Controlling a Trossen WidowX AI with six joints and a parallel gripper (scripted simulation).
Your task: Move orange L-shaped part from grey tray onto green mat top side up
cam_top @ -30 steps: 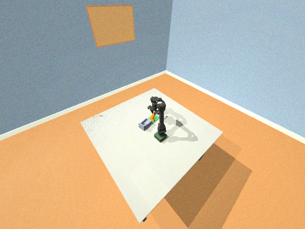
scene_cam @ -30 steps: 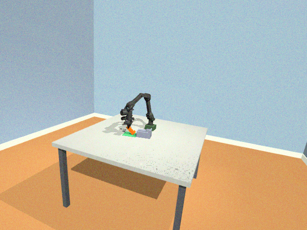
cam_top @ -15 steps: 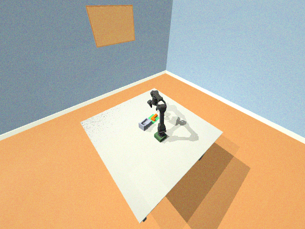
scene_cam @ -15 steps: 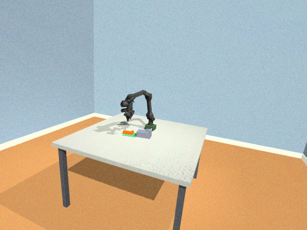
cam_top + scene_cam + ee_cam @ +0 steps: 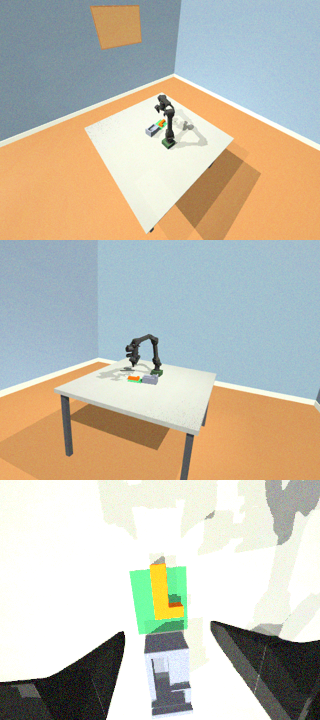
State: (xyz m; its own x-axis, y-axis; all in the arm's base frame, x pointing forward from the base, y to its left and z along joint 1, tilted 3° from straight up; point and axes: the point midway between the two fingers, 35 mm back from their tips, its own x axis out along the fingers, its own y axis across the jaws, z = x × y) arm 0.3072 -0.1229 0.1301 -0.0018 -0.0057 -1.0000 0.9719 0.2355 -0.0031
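Observation:
The orange L-shaped part (image 5: 161, 124) (image 5: 133, 378) (image 5: 160, 592) lies flat on the green mat (image 5: 157, 124) (image 5: 134, 381) (image 5: 142, 602), its L-shaped end toward the tray. The grey tray (image 5: 149, 132) (image 5: 149, 380) (image 5: 167, 641) stands beside the mat, and its L-shaped pocket is empty. My gripper (image 5: 161, 112) (image 5: 133, 365) (image 5: 168, 630) is wide open and empty, raised well above the mat and the tray. In the wrist view its fingers frame the tray, with the part ahead between them. Nothing touches the part but the mat.
The arm's green base (image 5: 168, 143) (image 5: 156, 372) stands on the white table (image 5: 144, 165) (image 5: 165, 395) close to the tray. The arm's shadow falls across the table beside the mat.

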